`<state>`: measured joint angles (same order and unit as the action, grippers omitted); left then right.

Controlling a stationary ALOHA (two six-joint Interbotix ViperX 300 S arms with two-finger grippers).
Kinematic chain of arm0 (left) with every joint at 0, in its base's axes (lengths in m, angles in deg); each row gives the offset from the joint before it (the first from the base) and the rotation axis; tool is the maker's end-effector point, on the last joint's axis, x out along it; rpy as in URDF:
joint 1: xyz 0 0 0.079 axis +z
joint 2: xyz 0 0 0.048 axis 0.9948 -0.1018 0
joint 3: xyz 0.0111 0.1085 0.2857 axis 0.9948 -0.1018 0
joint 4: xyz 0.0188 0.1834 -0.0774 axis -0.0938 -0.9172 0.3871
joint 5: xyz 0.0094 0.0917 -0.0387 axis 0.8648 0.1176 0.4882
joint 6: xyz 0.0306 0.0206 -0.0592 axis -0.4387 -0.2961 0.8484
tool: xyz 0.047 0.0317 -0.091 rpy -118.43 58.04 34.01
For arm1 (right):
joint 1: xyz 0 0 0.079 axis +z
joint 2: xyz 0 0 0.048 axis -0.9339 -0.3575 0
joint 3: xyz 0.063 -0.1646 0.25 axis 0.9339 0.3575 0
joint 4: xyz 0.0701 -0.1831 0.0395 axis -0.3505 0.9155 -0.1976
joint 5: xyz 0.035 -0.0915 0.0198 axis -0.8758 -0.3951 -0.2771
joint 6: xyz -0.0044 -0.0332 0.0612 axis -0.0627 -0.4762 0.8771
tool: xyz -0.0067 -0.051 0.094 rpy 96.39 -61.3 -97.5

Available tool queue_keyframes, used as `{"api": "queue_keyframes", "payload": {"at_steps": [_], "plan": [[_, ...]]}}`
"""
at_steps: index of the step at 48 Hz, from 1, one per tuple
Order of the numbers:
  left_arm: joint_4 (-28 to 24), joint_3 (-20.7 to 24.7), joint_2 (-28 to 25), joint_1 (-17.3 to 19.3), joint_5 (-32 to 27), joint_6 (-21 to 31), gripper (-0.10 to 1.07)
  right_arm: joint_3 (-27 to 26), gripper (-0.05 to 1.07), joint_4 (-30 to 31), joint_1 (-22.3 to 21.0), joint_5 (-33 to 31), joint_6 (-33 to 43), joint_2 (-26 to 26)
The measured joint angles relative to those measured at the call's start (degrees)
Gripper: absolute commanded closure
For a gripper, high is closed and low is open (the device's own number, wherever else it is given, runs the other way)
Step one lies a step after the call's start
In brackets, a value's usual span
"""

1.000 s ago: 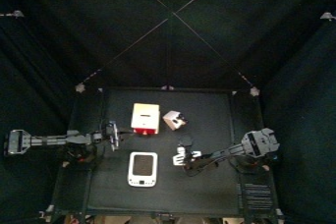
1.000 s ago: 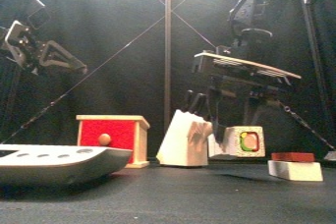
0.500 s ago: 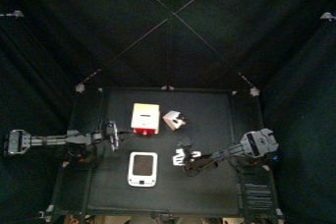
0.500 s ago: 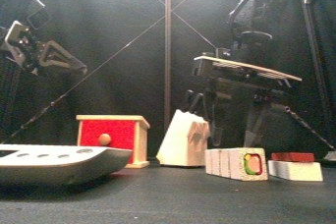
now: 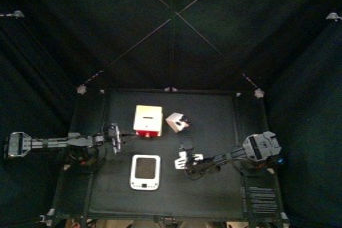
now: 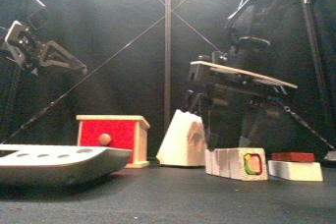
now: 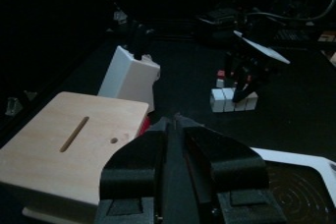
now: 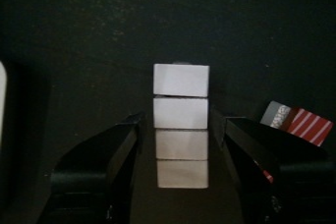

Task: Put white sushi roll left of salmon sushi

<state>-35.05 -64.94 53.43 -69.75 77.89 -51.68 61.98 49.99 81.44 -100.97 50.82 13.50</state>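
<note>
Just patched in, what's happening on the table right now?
The right gripper is low over the table with its jaws open on either side of the white sushi roll, a row of white blocks that rests on the table, not gripped. From the front, the roll sits just left of the salmon sushi. The left gripper is held still above the table's left side.

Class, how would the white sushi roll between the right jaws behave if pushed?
The roll has flat sides, so it would likely slide, not roll. Its four segments show seams, so it might split apart. It looks stiff and light.
</note>
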Motion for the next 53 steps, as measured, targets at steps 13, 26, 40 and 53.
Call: {"api": "queue_keyframes", "payload": {"at_steps": [13, 26, 40, 53], "plan": [[0.0, 0.0, 0.0, 0.0, 0.0, 0.0, 0.39, 1.0, 0.14, 0.4, -2.1, 0.0, -0.1, -0.7], [0.1, 0.0, 0.0, 0.0, 0.0, 0.0, 0.39, 2.0, 0.14, 0.5, -2.5, 0.4, 0.3, -0.7], [0.0, 0.0, 0.0, 0.0, 0.0, 0.0, 0.39, 1.9, 0.14, 0.6, -2.5, 0.7, 0.1, -0.3], [0.0, 0.0, 0.0, 0.0, 0.0, 0.0, 0.39, 1.9, 0.14, 1.9, -1.8, -1.3, 0.2, 3.8]]}}
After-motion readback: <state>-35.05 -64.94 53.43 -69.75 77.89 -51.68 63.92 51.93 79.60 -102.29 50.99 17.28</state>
